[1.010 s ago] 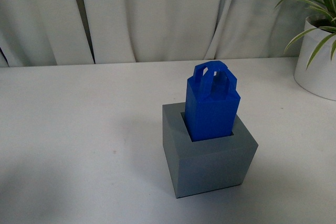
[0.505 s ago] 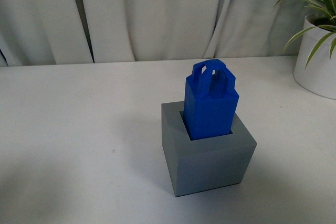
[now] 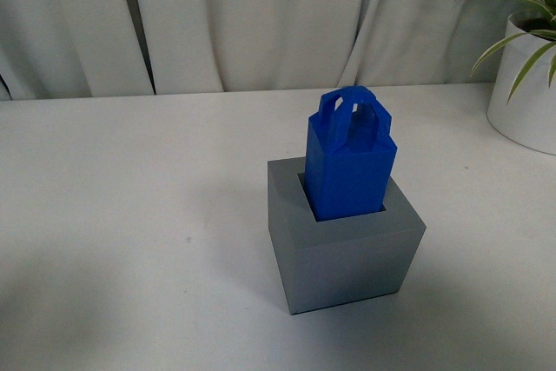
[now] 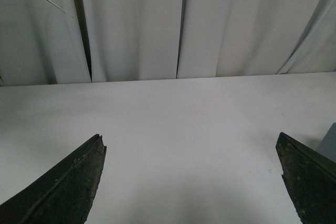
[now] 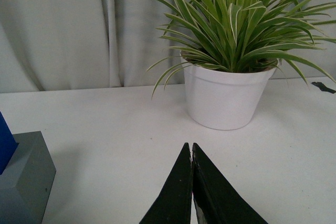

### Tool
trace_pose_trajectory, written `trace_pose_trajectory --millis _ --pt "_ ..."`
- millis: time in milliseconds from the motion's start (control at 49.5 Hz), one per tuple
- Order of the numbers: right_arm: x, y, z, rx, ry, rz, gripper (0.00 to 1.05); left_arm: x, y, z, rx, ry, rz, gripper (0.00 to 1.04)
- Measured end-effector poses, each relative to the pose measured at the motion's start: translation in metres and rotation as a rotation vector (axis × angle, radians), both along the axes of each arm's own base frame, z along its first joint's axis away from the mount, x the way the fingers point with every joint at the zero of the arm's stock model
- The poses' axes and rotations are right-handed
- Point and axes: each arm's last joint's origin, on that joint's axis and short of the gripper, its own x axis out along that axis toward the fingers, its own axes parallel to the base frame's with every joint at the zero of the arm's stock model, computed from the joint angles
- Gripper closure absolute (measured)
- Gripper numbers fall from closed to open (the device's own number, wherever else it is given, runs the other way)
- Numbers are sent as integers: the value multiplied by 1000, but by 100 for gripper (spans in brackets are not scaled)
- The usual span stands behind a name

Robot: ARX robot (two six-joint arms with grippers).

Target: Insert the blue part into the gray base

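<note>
The blue part [image 3: 348, 162] is seated upright in the gray base [image 3: 343, 245] on the tabletop [image 3: 130, 215], well apart from both grippers; left fingers [image 4: 63, 187] are spread wide, right fingers [image 5: 181, 192] pressed together, nothing held.

Left gripper [image 4: 191, 182], right gripper [image 5: 192, 153]: black, tapered, rough-textured jaws.

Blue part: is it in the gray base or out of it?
In. The blue part stands upright in the gray base's recess, its upper half protruding.
</note>
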Motion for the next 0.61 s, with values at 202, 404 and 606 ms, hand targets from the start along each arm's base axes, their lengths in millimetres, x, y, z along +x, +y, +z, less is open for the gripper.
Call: trace_pose_trajectory --millis 202,404,606 --pt "-5 0 0 0 0 0 103 0 0 0 0 0 0 6" --pt "-16 0 -3 0 4 1 103 0 0 0 0 0 0 6" --pt "-16 0 -3 0 5 1 93 0 0 0 0 0 0 6"
